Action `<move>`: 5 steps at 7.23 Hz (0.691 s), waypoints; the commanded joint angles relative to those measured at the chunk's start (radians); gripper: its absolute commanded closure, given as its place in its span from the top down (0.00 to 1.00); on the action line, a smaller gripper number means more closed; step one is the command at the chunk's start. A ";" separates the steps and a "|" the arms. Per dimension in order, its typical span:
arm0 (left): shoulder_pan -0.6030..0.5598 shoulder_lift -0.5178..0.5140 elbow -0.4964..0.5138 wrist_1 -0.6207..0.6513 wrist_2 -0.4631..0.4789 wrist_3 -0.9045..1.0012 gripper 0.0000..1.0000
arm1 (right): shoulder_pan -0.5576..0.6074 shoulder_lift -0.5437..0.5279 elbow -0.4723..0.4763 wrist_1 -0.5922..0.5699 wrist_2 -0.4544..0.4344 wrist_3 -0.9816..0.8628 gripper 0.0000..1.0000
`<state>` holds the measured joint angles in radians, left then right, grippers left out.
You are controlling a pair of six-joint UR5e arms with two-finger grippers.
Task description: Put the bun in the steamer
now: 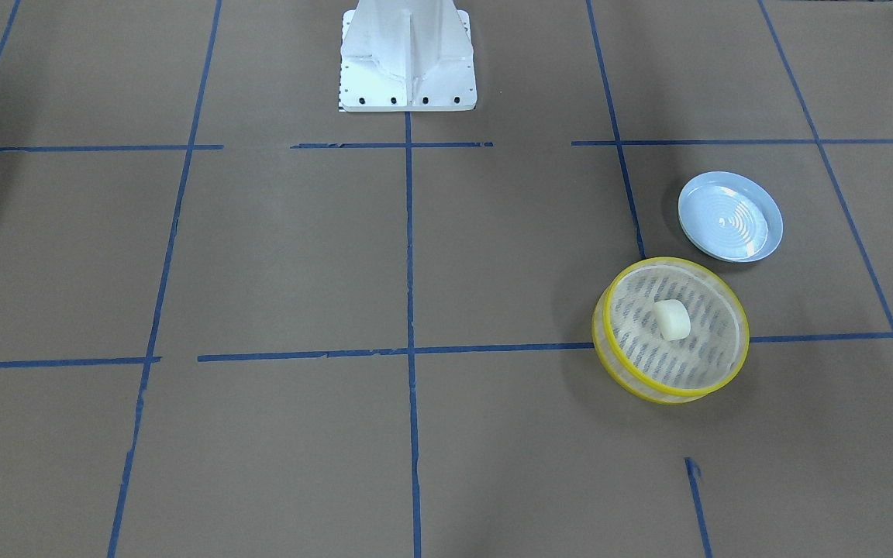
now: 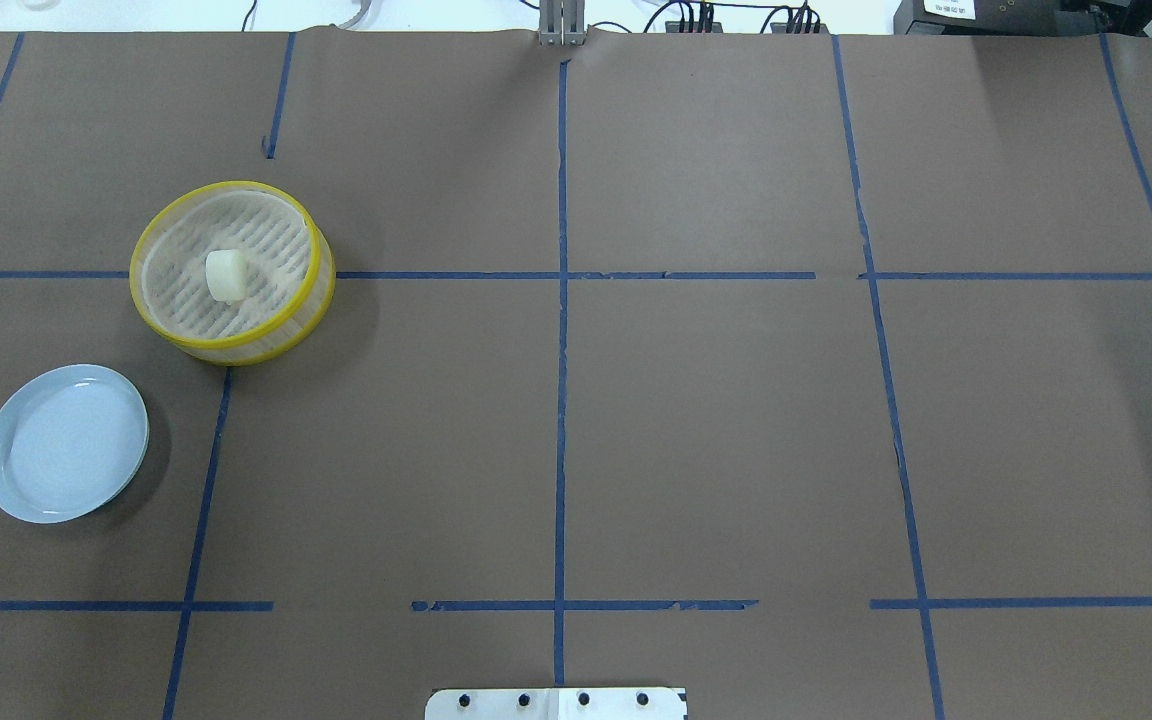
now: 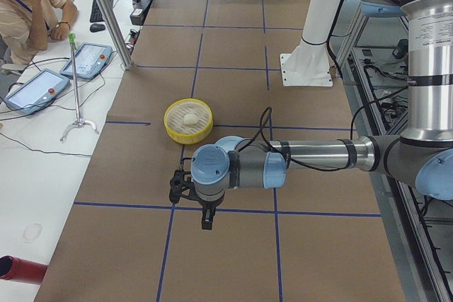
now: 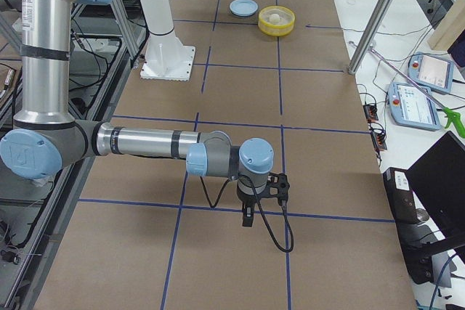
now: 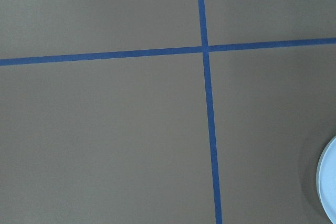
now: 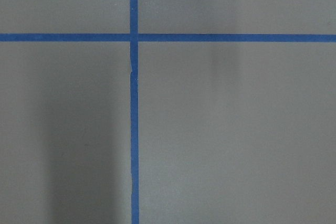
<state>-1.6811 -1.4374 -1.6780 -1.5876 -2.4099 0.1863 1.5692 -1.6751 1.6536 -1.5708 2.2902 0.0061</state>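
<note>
Nearest the robot's white mount (image 2: 556, 703), a smooth, pale blue round plate (image 2: 66, 443) with concentric ridges lies on the brown-paper counter (image 2: 716, 430), which is gridded with blue tape (image 2: 560, 400). Just beyond it, close but apart, sits the shallow round steamer (image 2: 266, 345), yellow-rimmed with translucent whitish sides and a slatted floor, and the smooth, cream-white, blocky bun (image 2: 226, 275) rests inside near the middle. The left arm (image 3: 311, 155) and right arm (image 4: 145, 141) stretch level above the counter's ends, the left partly hiding the plate from the side, and I cannot tell whether their jaws are spread or pressed together.
</note>
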 commanded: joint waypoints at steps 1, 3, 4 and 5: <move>0.001 0.015 -0.003 -0.009 -0.006 0.055 1.00 | 0.000 0.000 0.000 0.002 0.000 0.000 1.00; 0.001 0.015 0.000 -0.017 -0.006 0.056 1.00 | 0.000 0.000 0.000 0.000 0.000 0.000 1.00; 0.001 0.015 -0.002 -0.014 -0.005 0.055 1.00 | 0.000 0.000 0.000 0.000 0.000 0.000 1.00; 0.001 0.017 0.000 -0.012 -0.005 0.053 1.00 | 0.000 0.000 0.000 0.000 0.000 0.000 1.00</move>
<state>-1.6797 -1.4216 -1.6791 -1.6014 -2.4151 0.2398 1.5693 -1.6751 1.6536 -1.5707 2.2902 0.0061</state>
